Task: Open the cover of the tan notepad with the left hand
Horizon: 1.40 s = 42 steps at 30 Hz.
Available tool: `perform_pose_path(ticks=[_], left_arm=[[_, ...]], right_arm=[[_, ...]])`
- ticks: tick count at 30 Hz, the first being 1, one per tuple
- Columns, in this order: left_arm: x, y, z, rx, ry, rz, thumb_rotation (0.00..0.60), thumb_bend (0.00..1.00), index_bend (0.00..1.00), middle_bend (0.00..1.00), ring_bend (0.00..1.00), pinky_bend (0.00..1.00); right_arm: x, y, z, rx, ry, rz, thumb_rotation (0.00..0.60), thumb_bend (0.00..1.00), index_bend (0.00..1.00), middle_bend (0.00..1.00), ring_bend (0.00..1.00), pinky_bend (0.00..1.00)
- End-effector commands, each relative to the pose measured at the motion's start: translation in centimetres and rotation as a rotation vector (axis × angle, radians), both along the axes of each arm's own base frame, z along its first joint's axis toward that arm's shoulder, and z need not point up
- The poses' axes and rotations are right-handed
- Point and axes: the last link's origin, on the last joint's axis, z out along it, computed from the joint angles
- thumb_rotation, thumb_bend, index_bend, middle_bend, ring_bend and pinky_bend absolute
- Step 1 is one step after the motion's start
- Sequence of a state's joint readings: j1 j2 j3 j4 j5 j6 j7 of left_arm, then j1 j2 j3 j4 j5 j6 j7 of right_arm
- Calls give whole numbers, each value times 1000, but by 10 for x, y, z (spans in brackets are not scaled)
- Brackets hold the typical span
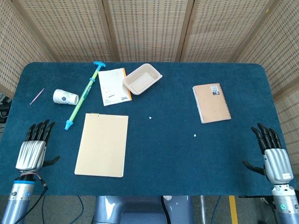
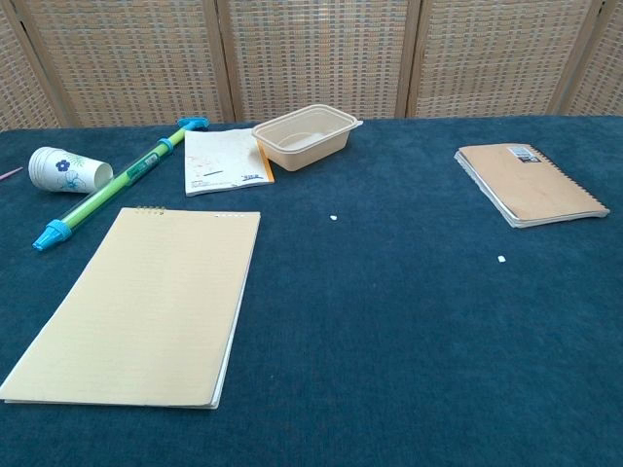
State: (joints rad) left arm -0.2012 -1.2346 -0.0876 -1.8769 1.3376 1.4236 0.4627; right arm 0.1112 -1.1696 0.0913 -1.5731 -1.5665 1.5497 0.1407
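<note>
The tan notepad lies flat and closed on the blue table, left of centre; in the chest view the notepad fills the lower left. My left hand hovers above the table's front left edge, left of the notepad and apart from it, fingers extended and holding nothing. My right hand hovers above the front right edge, fingers spread and empty. Neither hand shows in the chest view.
A green and blue pump tube, a paper cup on its side, a white pad with orange edge and a beige tray lie behind the notepad. A brown spiral notebook lies at the right. A pink stick lies far left.
</note>
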Motion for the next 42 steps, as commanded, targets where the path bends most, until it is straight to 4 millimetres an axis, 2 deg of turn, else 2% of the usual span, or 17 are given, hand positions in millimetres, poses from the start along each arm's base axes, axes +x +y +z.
perform_pose_path(ticks=[1, 31, 36, 42], left_arm=[[0, 0, -2, -9, 2, 2, 600, 70, 0, 0, 0, 8], [7, -5, -6, -34, -14, -19, 600, 89, 0, 0, 0, 9], [14, -10, -21, -107, -5, -41, 600, 95, 0, 0, 0, 8], [21, -20, -52, -217, 29, -83, 600, 111, 0, 0, 0, 8]], right_arm=[[0, 0, 1, -3, -1, -3, 600, 149, 0, 0, 0, 19], [-2, 0, 2, 4, -6, -14, 600, 149, 0, 0, 0, 6], [-2, 0, 0, 11, 0, -16, 600, 149, 0, 0, 0, 6], [-1, 0, 1, 7, -8, -16, 600, 149, 0, 0, 0, 6]])
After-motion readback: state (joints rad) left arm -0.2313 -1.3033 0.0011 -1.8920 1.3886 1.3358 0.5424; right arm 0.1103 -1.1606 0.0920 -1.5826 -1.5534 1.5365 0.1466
